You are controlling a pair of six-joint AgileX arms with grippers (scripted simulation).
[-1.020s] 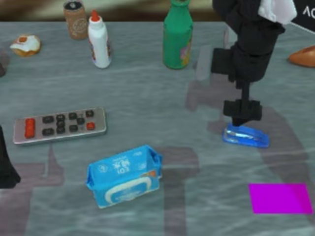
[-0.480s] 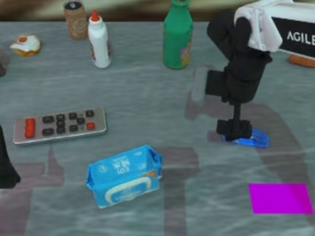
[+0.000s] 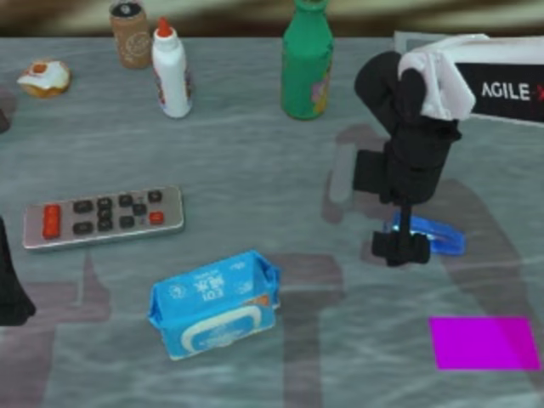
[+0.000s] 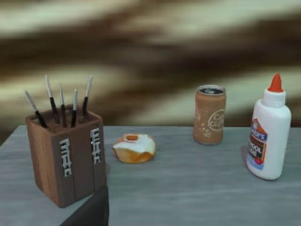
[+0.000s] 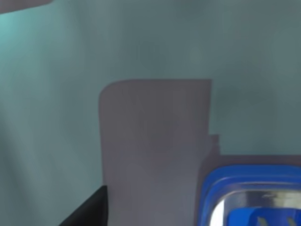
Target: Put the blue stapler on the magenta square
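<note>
The blue stapler (image 3: 439, 239) lies flat on the right half of the table, its long side running left to right. My right gripper (image 3: 399, 248) hangs over its left end and hides that end from above. The gripper is open; in the right wrist view one dark finger (image 5: 89, 212) shows at the edge and the stapler (image 5: 254, 197) fills the opposite corner, close below. The magenta square (image 3: 483, 342) lies near the front right corner, apart from the stapler, with nothing on it. My left gripper (image 3: 10, 293) is parked, open, at the table's left edge.
A light-blue wipes pack (image 3: 212, 303) sits front centre and a grey remote (image 3: 102, 218) at the left. Along the back stand a green bottle (image 3: 306, 64), a glue bottle (image 3: 172, 72), a can (image 3: 130, 34) and a pastry (image 3: 44, 78). A wooden brush holder (image 4: 66, 160) shows in the left wrist view.
My right gripper has moved toward the table's front and slightly left, now covering the stapler's left end. The stapler and the left arm have not moved.
</note>
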